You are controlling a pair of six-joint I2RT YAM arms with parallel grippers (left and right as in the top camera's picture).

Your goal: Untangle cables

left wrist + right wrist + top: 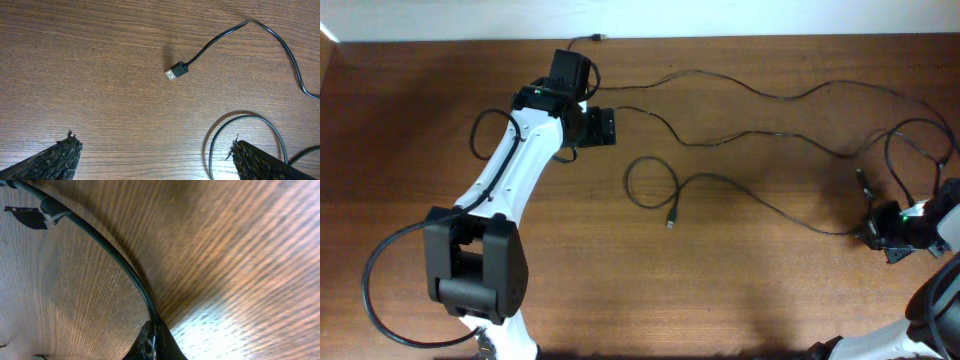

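Several thin black cables [770,95] snake across the wooden table from the upper left to the right edge. One cable forms a loop [650,180] and ends in a USB plug [670,222]. In the left wrist view another cable's plug [176,71] lies free on the wood, with a loop [245,116] beside my right fingertip [250,160]. My left gripper [602,126] [152,152] is open with only bare wood between its fingers. My right gripper [880,235] [154,336] is shut on a cable [110,250], which runs away from its tips to the upper left.
The left arm's white links [510,170] and black base [475,265] cross the left part of the table. Thicker arm wiring loops beside that base [375,270]. More cable coils lie near the right edge [920,140]. A small black tag [27,216] sits on the held cable.
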